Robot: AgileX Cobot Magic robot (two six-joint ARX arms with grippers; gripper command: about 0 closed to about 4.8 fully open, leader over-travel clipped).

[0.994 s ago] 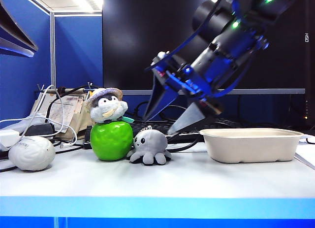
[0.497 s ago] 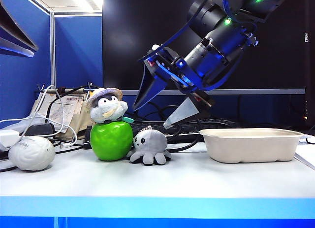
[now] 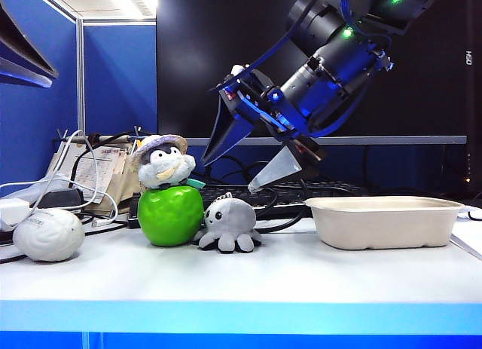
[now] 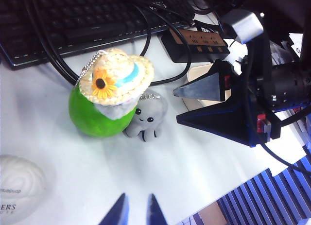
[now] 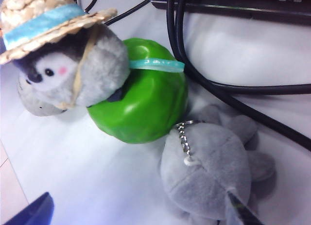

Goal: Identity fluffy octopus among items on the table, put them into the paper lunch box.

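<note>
White desk (image 3: 301, 277), exterior view: right end effector (image 3: 230, 164) spread wide above fluffy octopus (image 3: 230, 225), beside green apple (image 3: 171, 213); paper lunch box (image 3: 384, 221) well apart. Left end effector (image 4: 134, 213), narrowly parted, partly seen at the upper left edge.

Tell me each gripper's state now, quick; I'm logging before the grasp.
Left gripper: over the table's near side, fingers barely parted, holding nothing.
Right gripper: wide open above the fluffy octopus, holding nothing.
</note>
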